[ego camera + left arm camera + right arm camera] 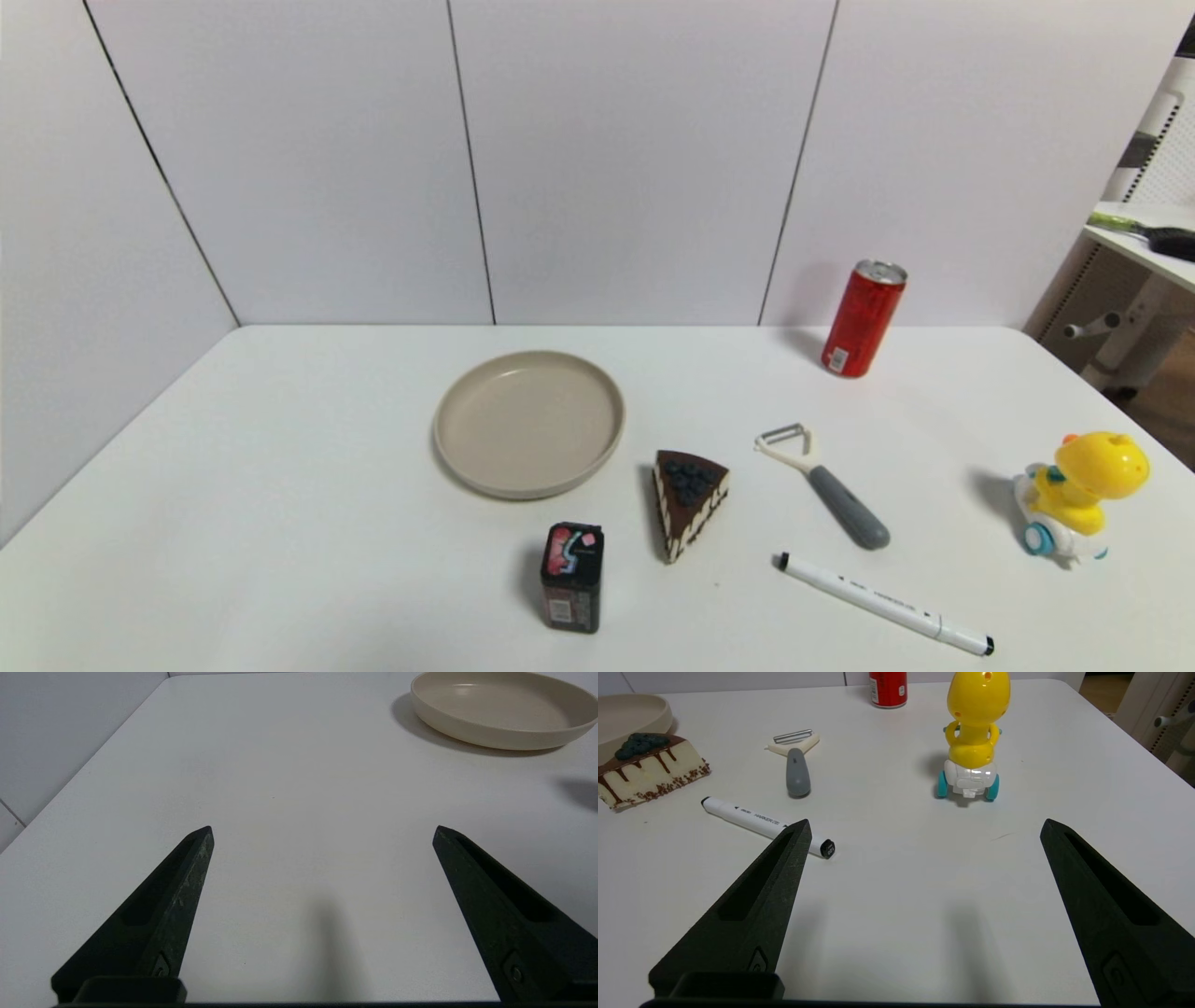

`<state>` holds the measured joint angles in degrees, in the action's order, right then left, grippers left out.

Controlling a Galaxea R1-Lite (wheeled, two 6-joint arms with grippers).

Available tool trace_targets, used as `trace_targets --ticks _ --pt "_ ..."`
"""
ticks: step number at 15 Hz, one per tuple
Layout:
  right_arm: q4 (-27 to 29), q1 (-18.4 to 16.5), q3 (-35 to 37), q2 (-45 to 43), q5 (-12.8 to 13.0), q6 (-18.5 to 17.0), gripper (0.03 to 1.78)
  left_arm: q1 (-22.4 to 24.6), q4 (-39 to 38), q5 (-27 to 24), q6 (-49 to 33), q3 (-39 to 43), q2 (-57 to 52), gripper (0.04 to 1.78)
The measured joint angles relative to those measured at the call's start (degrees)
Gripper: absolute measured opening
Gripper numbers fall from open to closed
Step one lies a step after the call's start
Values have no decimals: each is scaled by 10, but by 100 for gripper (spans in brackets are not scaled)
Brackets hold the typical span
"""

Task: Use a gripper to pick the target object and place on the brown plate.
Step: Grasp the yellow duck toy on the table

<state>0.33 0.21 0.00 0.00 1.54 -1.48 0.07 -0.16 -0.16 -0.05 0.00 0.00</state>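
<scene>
The yellow duck toy [1078,495] on its white cart with blue wheels stands upright near the table's right edge; it also shows in the right wrist view [973,737], seen from behind. The beige-tan plate [529,423] lies empty at the table's middle; its rim shows in the left wrist view [504,711]. My right gripper [924,828] is open and empty over bare table, short of the duck. My left gripper [322,830] is open and empty over bare table, short of the plate. Neither gripper shows in the head view.
A chocolate cake slice [688,499], a grey-handled peeler [826,485] and a white marker [885,604] lie between plate and duck. A red can [863,318] stands at the back. A dark small box [572,576] stands near the front. The marker's end [766,826] lies by my right gripper's finger.
</scene>
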Motion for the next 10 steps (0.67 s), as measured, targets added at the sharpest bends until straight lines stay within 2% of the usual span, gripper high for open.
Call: trace_targets --ticks 4,7,10 --pt "2 0 0 5 1 -8 169 0 0 0 0 0 0 169" --pt "-1 1 -10 44 -1 -9 169 0 0 0 0 0 0 169" --pt "-17 6 -97 145 -2 -9 169 0 0 0 0 0 0 169"
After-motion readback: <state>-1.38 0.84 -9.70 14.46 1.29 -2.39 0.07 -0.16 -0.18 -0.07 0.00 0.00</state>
